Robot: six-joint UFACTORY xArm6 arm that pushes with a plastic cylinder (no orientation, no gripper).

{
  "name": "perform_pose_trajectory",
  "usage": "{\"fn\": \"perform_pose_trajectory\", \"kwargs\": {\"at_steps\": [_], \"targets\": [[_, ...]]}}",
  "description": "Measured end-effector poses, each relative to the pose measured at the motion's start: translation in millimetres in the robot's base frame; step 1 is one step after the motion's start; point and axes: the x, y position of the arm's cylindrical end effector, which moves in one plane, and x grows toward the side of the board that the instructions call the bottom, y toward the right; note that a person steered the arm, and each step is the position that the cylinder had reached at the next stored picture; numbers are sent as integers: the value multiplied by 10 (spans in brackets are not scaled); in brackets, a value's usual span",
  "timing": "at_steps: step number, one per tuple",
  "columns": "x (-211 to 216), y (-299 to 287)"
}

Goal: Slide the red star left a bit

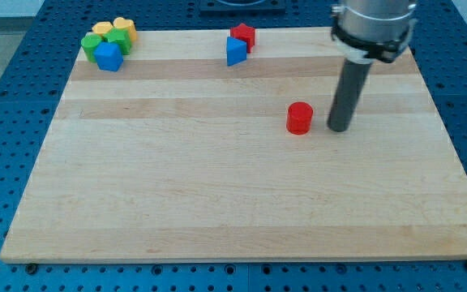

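The red star (243, 35) sits near the view's top edge of the wooden board (217, 195), a little right of centre, touching a blue block (235, 52) just below and left of it. My tip (339, 128) rests on the board well to the right and below the star. A red cylinder (299, 118) stands just left of my tip, a small gap between them.
A cluster at the view's top left holds a yellow block (125, 28), another yellow block (101, 29), green blocks (112, 40) and a blue cube (109, 57). The board lies on a blue perforated table (14, 97).
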Motion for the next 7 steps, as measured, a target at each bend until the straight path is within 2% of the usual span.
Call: {"fn": "perform_pose_trajectory", "kwargs": {"at_steps": [1, 2, 3, 4, 5, 6, 7], "targets": [[-2, -464], [-55, -670], [-55, -674], [-62, -271], [-284, 237], [-742, 337], [-1245, 105]]}}
